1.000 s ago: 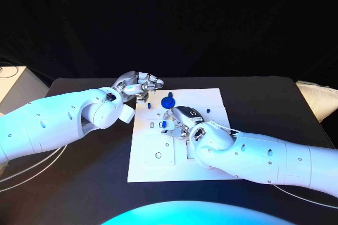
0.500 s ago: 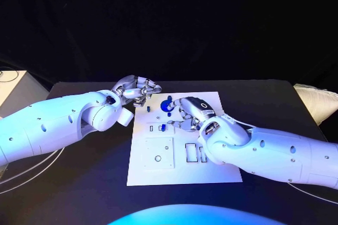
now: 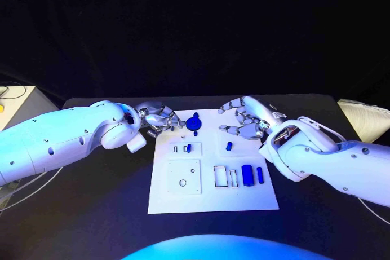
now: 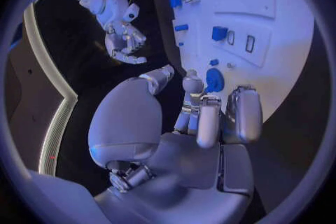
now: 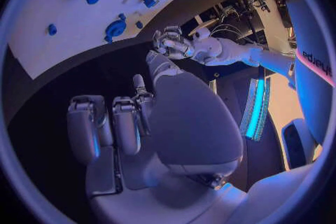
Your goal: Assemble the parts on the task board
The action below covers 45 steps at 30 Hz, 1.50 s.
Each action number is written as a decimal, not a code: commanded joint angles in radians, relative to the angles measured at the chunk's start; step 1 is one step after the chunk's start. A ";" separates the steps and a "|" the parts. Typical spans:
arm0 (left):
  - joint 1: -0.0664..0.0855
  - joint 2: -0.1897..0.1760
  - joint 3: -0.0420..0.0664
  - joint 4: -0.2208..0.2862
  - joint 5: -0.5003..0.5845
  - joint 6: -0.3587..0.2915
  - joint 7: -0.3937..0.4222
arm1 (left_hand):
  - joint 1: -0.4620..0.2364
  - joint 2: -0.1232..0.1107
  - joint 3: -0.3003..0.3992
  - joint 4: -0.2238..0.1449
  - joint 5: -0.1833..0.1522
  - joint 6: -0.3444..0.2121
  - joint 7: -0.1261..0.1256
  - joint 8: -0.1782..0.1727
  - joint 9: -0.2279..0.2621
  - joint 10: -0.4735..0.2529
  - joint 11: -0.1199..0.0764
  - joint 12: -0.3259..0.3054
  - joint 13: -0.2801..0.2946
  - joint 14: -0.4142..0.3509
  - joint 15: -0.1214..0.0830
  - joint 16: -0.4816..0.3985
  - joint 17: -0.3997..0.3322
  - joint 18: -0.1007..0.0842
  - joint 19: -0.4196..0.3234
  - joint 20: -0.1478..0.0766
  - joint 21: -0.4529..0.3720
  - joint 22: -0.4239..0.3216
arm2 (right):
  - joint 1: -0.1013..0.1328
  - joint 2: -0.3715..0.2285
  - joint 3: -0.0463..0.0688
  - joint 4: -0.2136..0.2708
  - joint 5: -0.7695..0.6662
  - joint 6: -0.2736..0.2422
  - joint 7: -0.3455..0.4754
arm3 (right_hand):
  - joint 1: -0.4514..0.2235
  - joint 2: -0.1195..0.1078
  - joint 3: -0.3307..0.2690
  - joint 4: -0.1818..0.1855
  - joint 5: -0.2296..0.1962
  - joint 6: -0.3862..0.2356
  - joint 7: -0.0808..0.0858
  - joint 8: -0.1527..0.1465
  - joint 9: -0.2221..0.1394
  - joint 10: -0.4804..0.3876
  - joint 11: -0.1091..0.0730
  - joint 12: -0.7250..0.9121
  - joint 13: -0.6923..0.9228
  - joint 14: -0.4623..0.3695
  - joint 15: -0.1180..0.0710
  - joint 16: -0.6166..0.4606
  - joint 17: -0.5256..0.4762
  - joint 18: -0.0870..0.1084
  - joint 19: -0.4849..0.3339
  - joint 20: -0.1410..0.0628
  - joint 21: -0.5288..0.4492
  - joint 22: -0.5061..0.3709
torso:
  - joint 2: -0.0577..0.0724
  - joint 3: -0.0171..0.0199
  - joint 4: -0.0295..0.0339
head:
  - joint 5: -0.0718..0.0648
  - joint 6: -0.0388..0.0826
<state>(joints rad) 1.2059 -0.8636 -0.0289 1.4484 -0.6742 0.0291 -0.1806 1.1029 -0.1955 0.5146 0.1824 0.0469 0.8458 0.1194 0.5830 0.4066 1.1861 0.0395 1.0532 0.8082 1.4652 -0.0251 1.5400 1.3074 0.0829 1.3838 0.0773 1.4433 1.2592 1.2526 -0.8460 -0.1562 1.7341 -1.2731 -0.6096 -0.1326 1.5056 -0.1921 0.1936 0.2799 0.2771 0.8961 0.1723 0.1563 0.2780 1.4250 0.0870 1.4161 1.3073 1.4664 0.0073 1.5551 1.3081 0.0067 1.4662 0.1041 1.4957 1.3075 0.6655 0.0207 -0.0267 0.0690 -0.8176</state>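
Black cloth closes off the room behind a black tabletop (image 3: 97, 215), and on it, at the centre of the head view, lies the white task board (image 3: 211, 192). Near the board's 12 o'clock edge stands a round blue part (image 3: 194, 123) with a small blue peg (image 3: 196, 113) just beyond it. Toward 3 o'clock from the round part lies a small blue part (image 3: 229, 145), and toward 6 o'clock of the round part a blue piece (image 3: 189, 148) stands among small slots. At the board's 4 o'clock area a thick blue cylinder (image 3: 247, 174) and a thinner blue bar (image 3: 259, 174) lie side by side next to two empty rectangular slots. The left hand (image 3: 159, 120) sits at the board's 11 o'clock corner, fingers curled inward close beside the round part; the left wrist view shows fingertips (image 4: 192, 79) near the part, but whether they touch it is hard to make out, and nothing is seen inside the hand. The right hand (image 3: 244, 120) hovers over the board's 1 o'clock corner with fingers spread apart and nothing held; the right wrist view shows its palm (image 5: 189, 117) above dark tabletop, apart from the board. The left forearm hides the tabletop at 9 o'clock, and the right forearm covers the board's 3 o'clock edge.
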 commanded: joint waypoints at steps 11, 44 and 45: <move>0.022 0.100 -0.001 -0.009 -0.332 0.174 -0.301 | -0.008 0.018 -0.052 0.090 0.003 0.000 -0.020 0.079 0.084 0.010 -0.016 0.019 0.023 0.082 -0.012 -0.007 0.194 -0.013 -0.003 -0.011 -0.006 -0.002 | 0.049 -0.048 0.001 -0.097 0.307 0.032 0.058 | -0.010 -0.011 0.011 0.004 0.013 -0.002 0.001 0.003 -0.004 -0.020 0.000 -0.016 0.098 0.090 0.004 -0.006 0.207 0.019 0.058 0.009 -0.025 0.199 | -0.022 0.0142 0.0066 | 0.010 -0.019; 0.032 0.242 -0.019 -0.126 -0.378 0.305 -0.337 | -0.040 0.021 -0.094 0.109 0.003 -0.031 -0.017 0.085 0.112 -0.003 -0.012 0.010 0.011 0.083 -0.010 -0.006 0.198 -0.014 0.000 -0.011 -0.005 0.002 | 0.061 -0.039 0.004 -0.169 0.382 0.002 0.058 | -0.079 -0.003 0.006 0.010 0.003 -0.021 0.004 0.006 -0.010 -0.064 0.004 -0.054 0.058 0.079 0.007 -0.024 0.169 0.037 0.023 0.012 -0.104 0.151 | -0.016 0.0101 0.0078 | 0.015 -0.035; 0.032 0.245 -0.020 -0.129 -0.378 0.307 -0.337 | -0.040 0.021 -0.094 0.109 0.003 -0.031 -0.017 0.085 0.112 -0.003 -0.012 0.010 0.011 0.083 -0.010 -0.006 0.198 -0.014 0.000 -0.011 -0.005 0.002 | 0.061 -0.038 0.004 -0.170 0.382 0.004 0.055 | -0.079 -0.003 0.006 0.010 0.003 -0.021 0.004 0.006 -0.010 -0.064 0.004 -0.054 0.058 0.079 0.007 -0.024 0.169 0.037 0.023 0.012 -0.104 0.151 | -0.016 0.0092 0.0080 | 0.013 -0.037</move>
<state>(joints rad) 1.2354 -0.6231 -0.0487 1.3214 -1.0610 0.3024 -0.5142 1.0721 -0.1724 0.4262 0.2926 0.0469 0.8220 0.1015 0.6664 0.5171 1.1881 0.0269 1.0689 0.8194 1.4650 -0.0320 1.5353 1.3074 0.0831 1.3811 0.0697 1.4395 1.2602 1.3135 -0.8855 -0.1532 1.5646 -0.8946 -0.6169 -0.0785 1.4378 -0.1957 0.2005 0.2869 0.2856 0.8840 0.1767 0.1563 0.2696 1.3641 0.0907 1.3644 1.3077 1.4664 0.0073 1.5356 1.3076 0.0234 1.4661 0.1113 1.3958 1.3079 0.6494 0.0318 -0.0198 0.0852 -0.8512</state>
